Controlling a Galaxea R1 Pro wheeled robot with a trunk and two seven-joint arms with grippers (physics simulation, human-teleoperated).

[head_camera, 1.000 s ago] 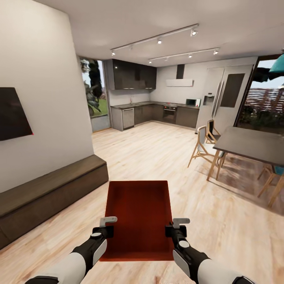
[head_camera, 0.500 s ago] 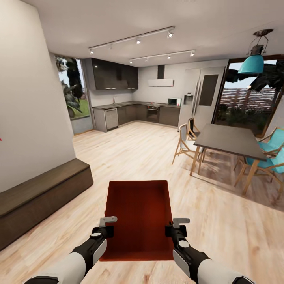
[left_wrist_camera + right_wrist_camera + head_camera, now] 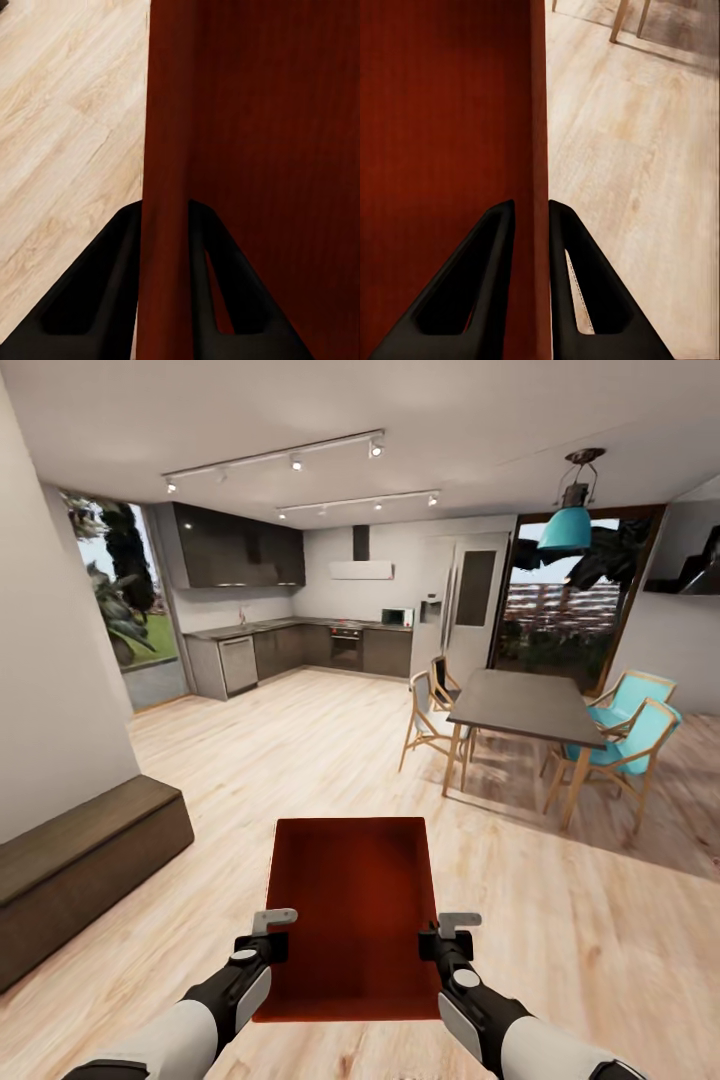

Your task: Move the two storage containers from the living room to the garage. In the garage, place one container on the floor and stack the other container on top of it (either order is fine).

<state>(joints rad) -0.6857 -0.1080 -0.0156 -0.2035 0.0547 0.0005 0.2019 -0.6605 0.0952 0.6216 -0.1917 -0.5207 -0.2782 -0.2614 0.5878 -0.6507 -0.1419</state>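
I am carrying one orange-red open-top rectangular plastic storage container [image 3: 352, 915], held out in front of me above the light wood plank floor [image 3: 330, 760]. From the head camera I look straight down into it: a deep, shadowed red interior with a brighter rim, its near corners level with my two wrists. My left gripper [image 3: 272, 934] sits on the bin's left wall and my right gripper [image 3: 442, 938] on its right wall.

The wrist cameras show what the head view cannot. In the left wrist view the two black fingers [image 3: 90, 300] are closed tight against either side of the thin red wall, one inside the bin and one outside, and the wall's fine vertical ribbing is clear. The right wrist view shows the same pinch, its dark fingers [image 3: 465, 300] pressed onto the opposite wall, with wooden chair legs [image 3: 630, 19] on the planks beyond.

Only the head view gives the room: a long low dark-brown bench [image 3: 80, 870] at my left against a white wall, a dark kitchen [image 3: 290, 645] at the far end, and a grey dining table [image 3: 525, 705] with turquoise chairs [image 3: 620, 735] at my right under a teal pendant lamp [image 3: 572, 520].
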